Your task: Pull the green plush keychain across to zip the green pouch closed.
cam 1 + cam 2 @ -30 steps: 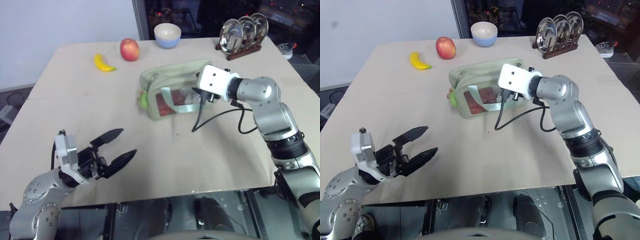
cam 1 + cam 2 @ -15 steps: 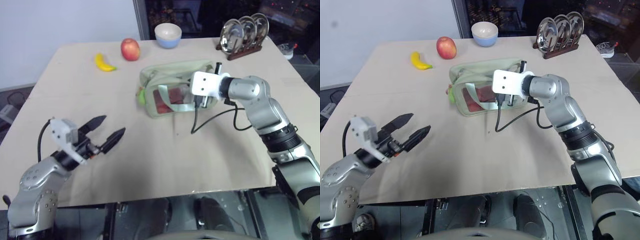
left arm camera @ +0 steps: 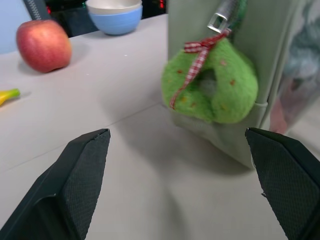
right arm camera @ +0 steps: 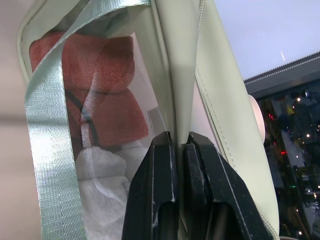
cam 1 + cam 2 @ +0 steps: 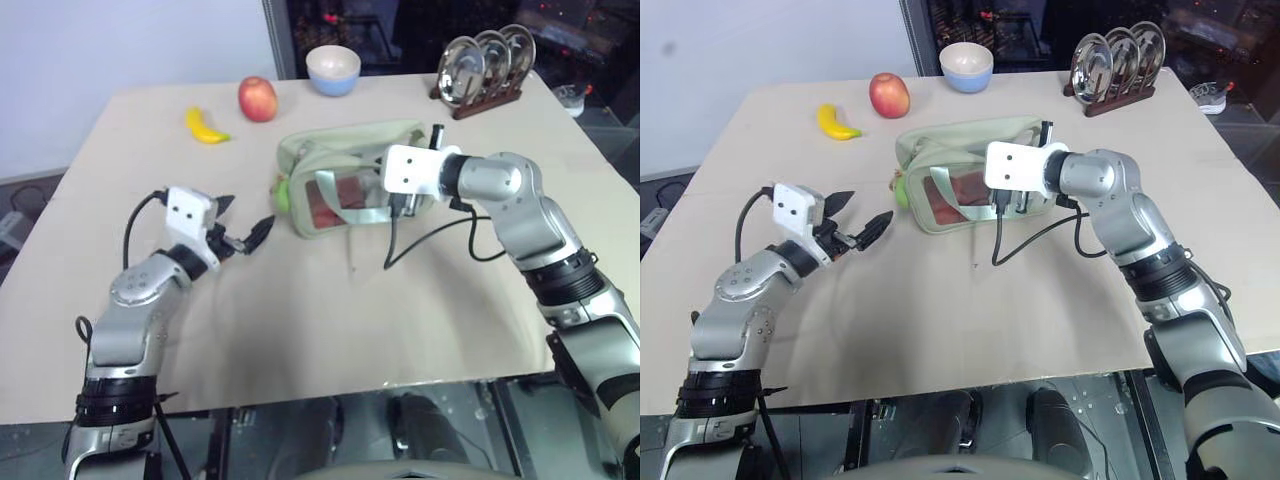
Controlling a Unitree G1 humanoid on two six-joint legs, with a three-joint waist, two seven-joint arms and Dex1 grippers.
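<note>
Reaching for the zip pull, pouch braced

Step in hand, by judgement: approach to the pull. Right gripper [image 4: 179, 150] pinched shut on the pale fabric edge of the green pouch [image 5: 345, 150], near the end away from the pull, apparently bracing the bag. Left gripper [image 5: 245, 235] spread wide, holding nothing, low over the table [image 5: 300, 330], aimed at the pouch's left end and just short of it.

Green plush keychain [image 3: 210, 82] at that left end: fuzzy lime lump with a red-and-white checked ribbon, hung from a metal clip against the pouch's end wall, clear of the table. In the left wrist view, framed between the two black fingers [image 3: 75, 185] but beyond their tips, no contact.

Next move, by judgement: ease forward until the plush sits between the pads, close, then draw along the top edge toward the braced end. Soft plush likely to squash and slip; grip nearer the clip probably surer. Right hold needed to stop the whole bag sliding.

Containers:
- Pouch: lying on the table; clear front panel showing red cloth and something white inside, light green strap across the panel. Zip state not readable
- Bowl [image 5: 334, 68]: far table edge, blue outside, pale inside, contents not visible
- Rack [image 5: 480, 98]: three metal plates standing on edge

Apple [image 5: 258, 98] and banana [image 5: 205, 126] loose on the table, well apart from the pouch
</note>
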